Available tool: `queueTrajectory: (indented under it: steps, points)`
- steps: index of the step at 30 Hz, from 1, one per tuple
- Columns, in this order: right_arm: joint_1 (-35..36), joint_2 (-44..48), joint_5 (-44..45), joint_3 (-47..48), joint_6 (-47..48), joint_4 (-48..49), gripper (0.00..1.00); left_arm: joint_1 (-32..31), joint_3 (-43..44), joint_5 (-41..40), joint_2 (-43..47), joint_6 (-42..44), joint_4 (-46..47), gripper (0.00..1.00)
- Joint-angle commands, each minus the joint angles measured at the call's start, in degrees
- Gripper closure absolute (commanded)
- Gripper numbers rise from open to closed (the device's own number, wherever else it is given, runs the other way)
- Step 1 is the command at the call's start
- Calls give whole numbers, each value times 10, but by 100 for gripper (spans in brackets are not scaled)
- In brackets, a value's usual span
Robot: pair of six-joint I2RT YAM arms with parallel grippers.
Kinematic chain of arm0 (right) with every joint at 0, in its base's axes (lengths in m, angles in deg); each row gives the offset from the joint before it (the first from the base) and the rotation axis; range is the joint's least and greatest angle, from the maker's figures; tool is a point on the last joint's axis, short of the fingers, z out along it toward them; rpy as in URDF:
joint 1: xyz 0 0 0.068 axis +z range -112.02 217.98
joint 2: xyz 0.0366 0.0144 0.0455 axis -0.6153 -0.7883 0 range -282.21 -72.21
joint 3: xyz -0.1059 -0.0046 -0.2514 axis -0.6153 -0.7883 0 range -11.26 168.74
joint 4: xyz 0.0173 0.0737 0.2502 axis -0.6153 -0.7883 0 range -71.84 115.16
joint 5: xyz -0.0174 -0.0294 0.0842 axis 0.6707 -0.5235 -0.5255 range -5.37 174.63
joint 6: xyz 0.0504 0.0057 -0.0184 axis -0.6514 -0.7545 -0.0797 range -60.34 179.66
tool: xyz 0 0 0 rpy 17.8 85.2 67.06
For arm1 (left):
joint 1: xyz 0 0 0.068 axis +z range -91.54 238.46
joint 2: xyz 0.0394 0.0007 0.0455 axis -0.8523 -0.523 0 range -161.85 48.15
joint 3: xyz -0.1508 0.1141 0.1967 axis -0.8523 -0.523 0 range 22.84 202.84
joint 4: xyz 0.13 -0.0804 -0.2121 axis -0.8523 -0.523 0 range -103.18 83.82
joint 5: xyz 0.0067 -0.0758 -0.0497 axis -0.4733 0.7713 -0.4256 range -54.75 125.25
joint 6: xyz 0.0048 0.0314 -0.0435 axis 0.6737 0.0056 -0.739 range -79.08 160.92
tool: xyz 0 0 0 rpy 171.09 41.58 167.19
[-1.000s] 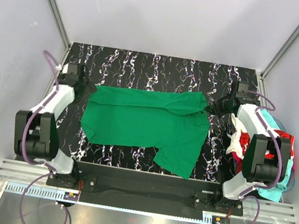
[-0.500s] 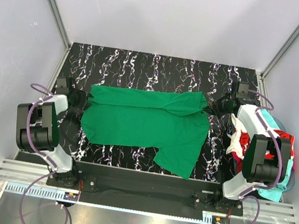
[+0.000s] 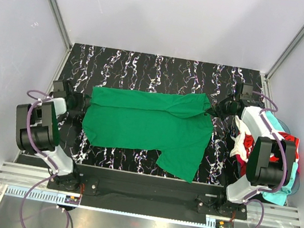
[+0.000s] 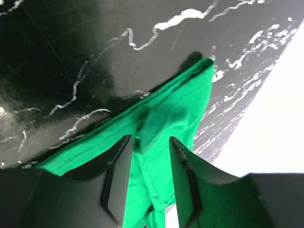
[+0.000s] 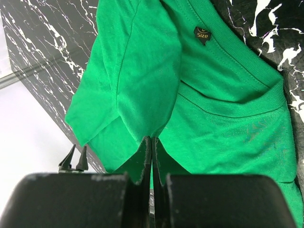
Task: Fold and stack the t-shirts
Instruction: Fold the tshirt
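Note:
A bright green t-shirt lies spread flat across the black marbled table. My left gripper is at the shirt's left hem. In the left wrist view its fingers stand apart, and a ridge of green hem runs between them without being pinched. My right gripper is at the shirt's far right corner by the collar. It is shut on a fold of the green t-shirt, its jaws pressed together. A heap of red, white and turquoise t-shirts lies at the right.
Grey walls with metal posts close in the table on three sides. The heap of t-shirts hangs over the table's right edge behind the right arm. The left arm's elbow sits off the table's left edge.
My left gripper turned and came down toward the table at the shirt's left edge, and its jaws narrowed around the hem. The right gripper kept its hold.

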Motion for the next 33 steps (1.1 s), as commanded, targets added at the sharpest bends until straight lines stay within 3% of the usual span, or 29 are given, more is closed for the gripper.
queueTrajectory:
  steps: [1,9,12,15,18,25,33]
  points:
    - [-3,4,-11,25,6,17,100,2,6,22,-17,-10,20,59]
    - [-2,-4,-11,31,1,23,100,2,9,27,-35,-23,43,60]
    - [-2,-5,-11,31,0,23,100,1,24,30,-48,-21,45,67]
    - [-2,-4,-10,33,-2,21,100,2,43,31,-57,-14,47,78]
    - [-2,0,-9,41,-12,22,100,1,75,27,-58,14,33,100]
    - [-2,-30,-4,109,-51,76,100,-33,242,-30,-86,174,-103,100]
    - [-2,-149,-16,281,-65,153,100,-48,402,9,-202,311,-99,100]
